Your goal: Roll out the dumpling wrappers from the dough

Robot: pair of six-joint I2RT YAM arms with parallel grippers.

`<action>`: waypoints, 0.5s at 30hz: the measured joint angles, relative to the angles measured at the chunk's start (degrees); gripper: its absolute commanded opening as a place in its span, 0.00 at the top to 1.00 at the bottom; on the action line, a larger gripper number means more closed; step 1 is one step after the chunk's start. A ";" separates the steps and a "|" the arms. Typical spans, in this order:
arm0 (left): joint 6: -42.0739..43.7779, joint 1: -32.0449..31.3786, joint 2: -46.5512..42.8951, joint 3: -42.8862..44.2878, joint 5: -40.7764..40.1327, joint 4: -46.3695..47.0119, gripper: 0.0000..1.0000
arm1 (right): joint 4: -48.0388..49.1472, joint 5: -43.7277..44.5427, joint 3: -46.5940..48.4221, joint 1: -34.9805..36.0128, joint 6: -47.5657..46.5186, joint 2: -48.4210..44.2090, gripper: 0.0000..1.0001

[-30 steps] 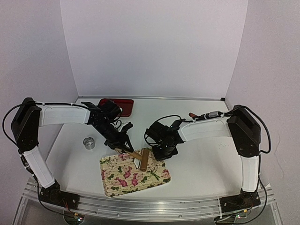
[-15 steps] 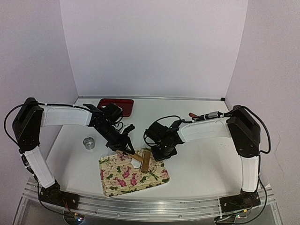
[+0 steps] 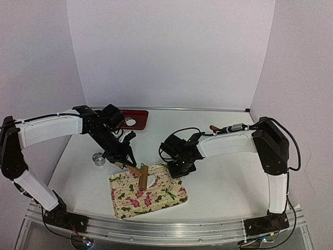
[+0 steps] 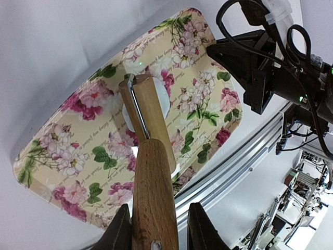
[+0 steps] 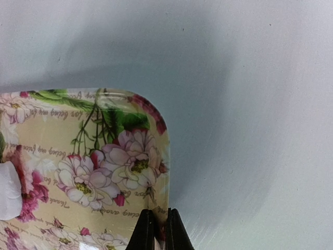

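My left gripper [image 3: 126,164] is shut on the wooden handle [image 4: 154,192] of a small rolling pin. Its wooden roller [image 4: 146,112] lies across a flat white piece of dough [image 4: 165,100] on the flowered tray [image 4: 73,156]. In the top view the roller [image 3: 143,177] sits over the dough [image 3: 153,181] near the tray's far edge [image 3: 125,177]. My right gripper [image 3: 177,169] is shut on the tray's far right rim [image 5: 165,156], fingertips [image 5: 148,232] pinching it. A small white round disc [image 3: 131,123], like a wrapper, lies on the red tray [image 3: 139,117].
A metal ring cutter [image 3: 99,158] stands on the table left of the flowered tray. The red tray is at the back wall, behind my left arm. The right arm's cables [image 4: 270,31] hang over the tray's far corner. The table's metal rail [image 3: 166,229] runs along the near edge.
My left gripper has drawn the rolling pin leftward over the dough, and the left arm has swung out to the left. The right gripper has held still on the tray rim.
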 measured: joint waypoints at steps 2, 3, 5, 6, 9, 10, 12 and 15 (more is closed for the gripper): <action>-0.67 0.00 -0.91 0.22 -0.53 -1.37 1.00 | -0.25 0.11 0.28 0.00 -0.14 0.00 1.00; -0.95 0.00 -1.11 0.23 -0.76 -1.79 1.00 | -0.30 0.14 0.37 0.00 -0.19 0.00 1.00; -1.46 0.00 -1.16 0.23 -1.16 -2.23 1.00 | -0.38 0.24 0.44 0.00 -0.31 0.00 1.00; -1.57 0.00 -1.14 0.23 -1.19 -2.31 1.00 | -0.40 0.27 0.45 0.00 -0.33 0.00 1.00; -1.58 0.00 -0.90 0.23 -1.15 -2.33 1.00 | -0.40 0.35 0.45 0.00 -0.37 0.00 1.00; -1.56 0.00 -0.62 0.25 -1.15 -2.32 1.00 | -0.42 0.40 0.45 0.00 -0.37 0.00 1.00; -1.51 0.00 0.34 0.44 -1.15 -2.36 1.00 | -0.44 0.51 0.45 0.00 -0.39 0.00 1.00; -1.31 0.00 2.27 0.91 -1.13 -1.87 1.00 | -0.46 0.65 0.45 0.00 -0.39 0.00 1.00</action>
